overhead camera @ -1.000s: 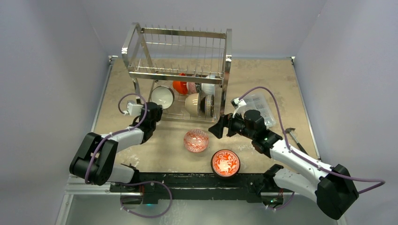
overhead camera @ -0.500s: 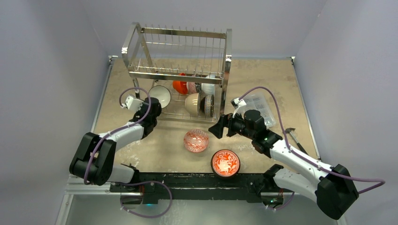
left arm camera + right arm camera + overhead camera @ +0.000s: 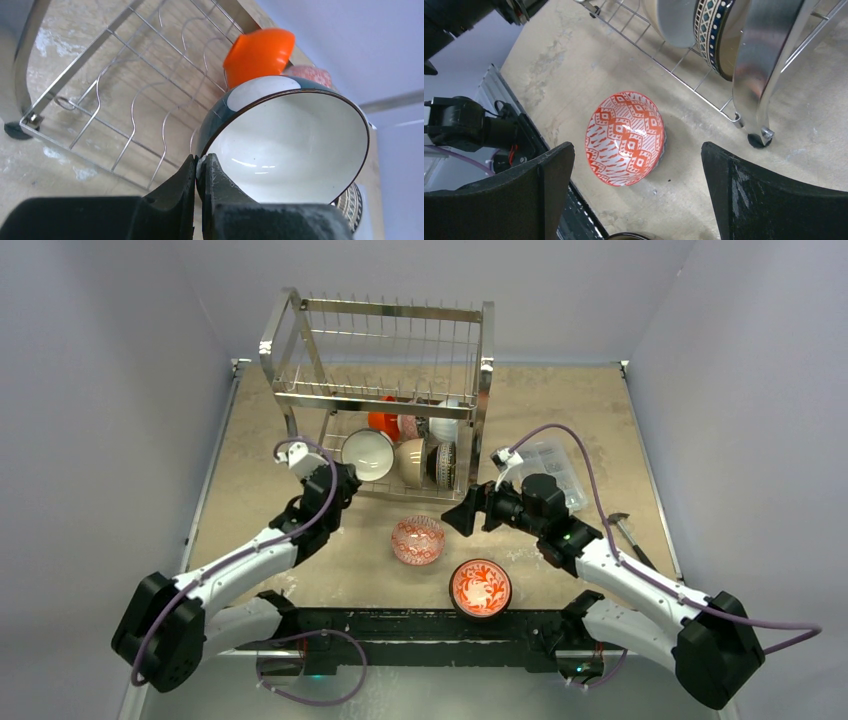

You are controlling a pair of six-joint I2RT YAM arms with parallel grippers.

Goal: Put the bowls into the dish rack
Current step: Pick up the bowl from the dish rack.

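So the biggest thing on the beige table (image 3: 560, 410) is the tall two-tier shiny steel wire dish rack (image 3: 375, 405), at the far side. The left gripper (image 3: 197, 167) is pinched tight on the rim of a round bowl, white inside and dark teal outside (image 3: 368, 453). That bowl is tipped on its side over the left part of the lower shelf, but I can't tell if it's actually touching the wires. Right next to it on that shelf are a tan bowl (image 3: 410, 462) and a bowl with a patterned rim (image 3: 446, 464), with a glossy orange one (image 3: 257, 52) behind.

The right gripper (image 3: 458, 516) has its jaws spread wide and holds nothing. It hovers just right of a red-and-white patterned bowl (image 3: 625, 137) on the table near the rack. An orange-red floral bowl (image 3: 481, 586) sits at the near edge.
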